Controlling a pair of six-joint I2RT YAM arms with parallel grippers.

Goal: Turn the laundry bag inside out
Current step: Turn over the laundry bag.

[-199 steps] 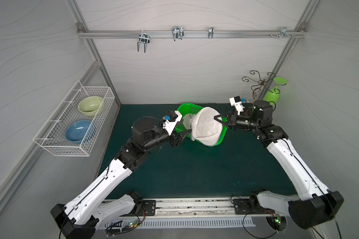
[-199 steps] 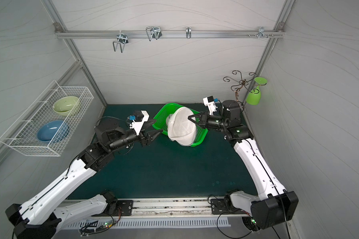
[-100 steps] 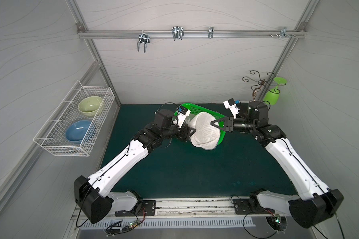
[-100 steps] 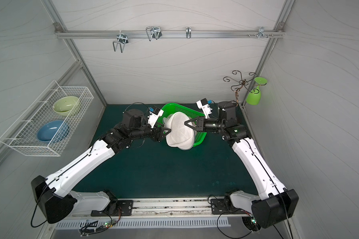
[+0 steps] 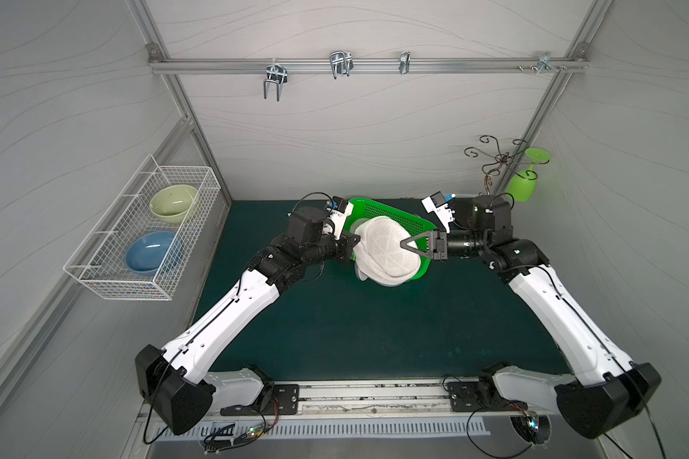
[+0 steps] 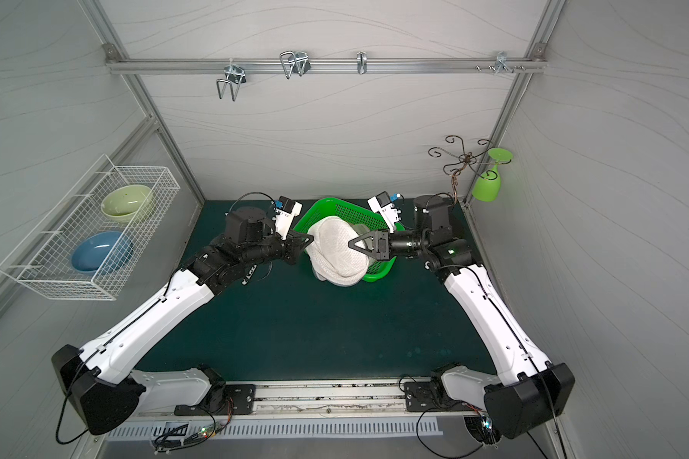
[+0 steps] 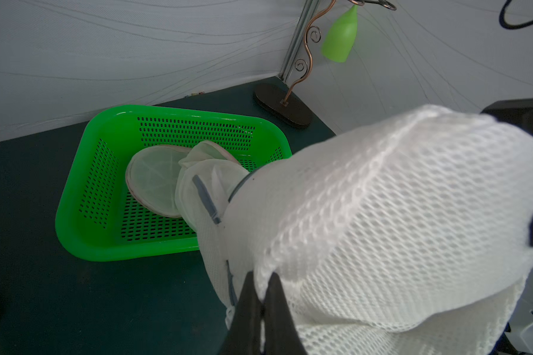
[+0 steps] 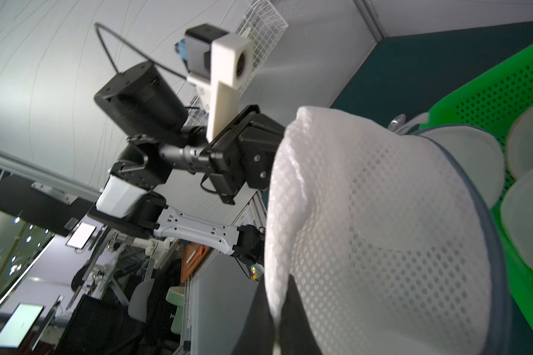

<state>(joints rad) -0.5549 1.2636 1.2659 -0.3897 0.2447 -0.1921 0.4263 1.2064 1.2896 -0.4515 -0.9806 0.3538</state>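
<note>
Left gripper (image 7: 260, 304) pinches a mesh fold; right gripper (image 8: 278, 319) is clamped on the opposite side. Laundry bag (image 5: 386, 254) hangs between them, over the green basket (image 5: 394, 211) near rim. Judged light, limp, snag-prone; best taken at the grey-trimmed opening.

nothing is showing clearly enough to read. white marks (image 6: 250, 277) are sitting on the left arm's black link in a top view, too small to make out; lit screens (image 8: 17, 325) in the right wrist view are blurring out.
</note>
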